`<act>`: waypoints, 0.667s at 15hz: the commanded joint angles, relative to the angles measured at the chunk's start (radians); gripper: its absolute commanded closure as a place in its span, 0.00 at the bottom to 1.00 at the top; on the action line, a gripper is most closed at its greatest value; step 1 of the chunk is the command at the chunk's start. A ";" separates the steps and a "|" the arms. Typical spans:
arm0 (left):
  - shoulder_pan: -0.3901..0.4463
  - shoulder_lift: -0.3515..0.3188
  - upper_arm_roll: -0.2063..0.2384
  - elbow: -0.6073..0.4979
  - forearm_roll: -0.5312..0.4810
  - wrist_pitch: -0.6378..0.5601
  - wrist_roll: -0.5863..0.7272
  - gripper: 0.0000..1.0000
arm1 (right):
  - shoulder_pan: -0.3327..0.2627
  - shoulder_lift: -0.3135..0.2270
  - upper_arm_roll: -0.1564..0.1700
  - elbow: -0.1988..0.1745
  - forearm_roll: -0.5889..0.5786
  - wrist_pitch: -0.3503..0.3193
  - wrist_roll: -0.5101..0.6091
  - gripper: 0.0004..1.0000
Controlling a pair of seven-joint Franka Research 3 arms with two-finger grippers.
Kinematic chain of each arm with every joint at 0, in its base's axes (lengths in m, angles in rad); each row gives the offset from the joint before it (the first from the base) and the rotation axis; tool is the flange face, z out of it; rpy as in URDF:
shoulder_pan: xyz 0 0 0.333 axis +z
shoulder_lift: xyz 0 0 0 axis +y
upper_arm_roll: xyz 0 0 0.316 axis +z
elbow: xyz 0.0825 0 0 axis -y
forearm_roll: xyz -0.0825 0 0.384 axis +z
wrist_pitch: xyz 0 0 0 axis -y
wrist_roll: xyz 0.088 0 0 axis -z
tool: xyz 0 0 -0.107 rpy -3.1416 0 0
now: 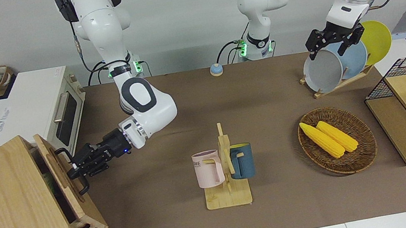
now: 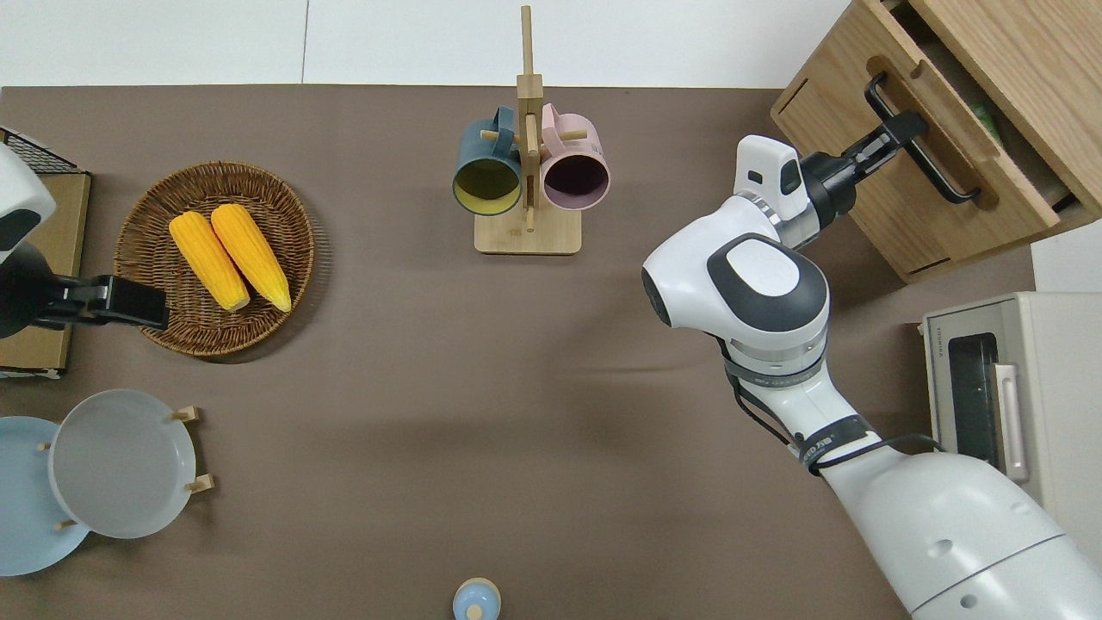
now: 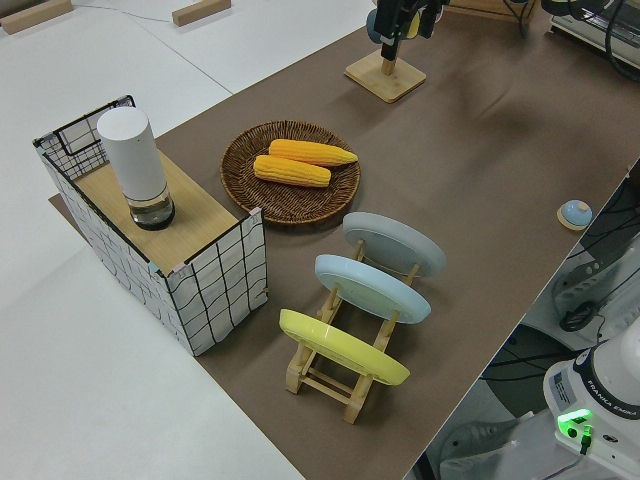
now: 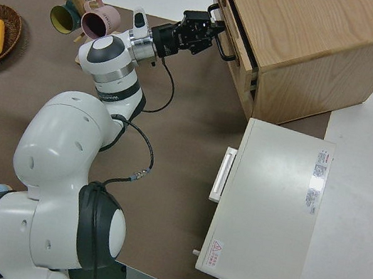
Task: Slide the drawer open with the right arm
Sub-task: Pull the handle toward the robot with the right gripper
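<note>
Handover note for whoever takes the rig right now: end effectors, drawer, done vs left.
Right end effector: shut on the drawer handle, arm stretched toward the wooden cabinet at the right arm's end of the table.
Left end effector: parked, fingers open, holding nothing.
Drawer: already pulled partly out of the cabinet; a dark gap shows between its front panel and the cabinet body.
Done: handle grasped, drawer started.
Left: likely keep pulling straight out until it is fully open, then release and retract.
</note>
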 commanded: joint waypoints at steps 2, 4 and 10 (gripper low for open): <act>0.005 0.011 -0.007 0.024 0.017 -0.020 0.009 0.01 | 0.072 -0.005 0.010 0.006 0.043 -0.040 -0.028 1.00; 0.005 0.011 -0.007 0.026 0.017 -0.020 0.009 0.01 | 0.105 -0.005 0.010 0.008 0.063 -0.060 -0.028 1.00; 0.005 0.011 -0.007 0.024 0.017 -0.020 0.009 0.01 | 0.196 -0.005 0.010 0.016 0.127 -0.114 -0.038 1.00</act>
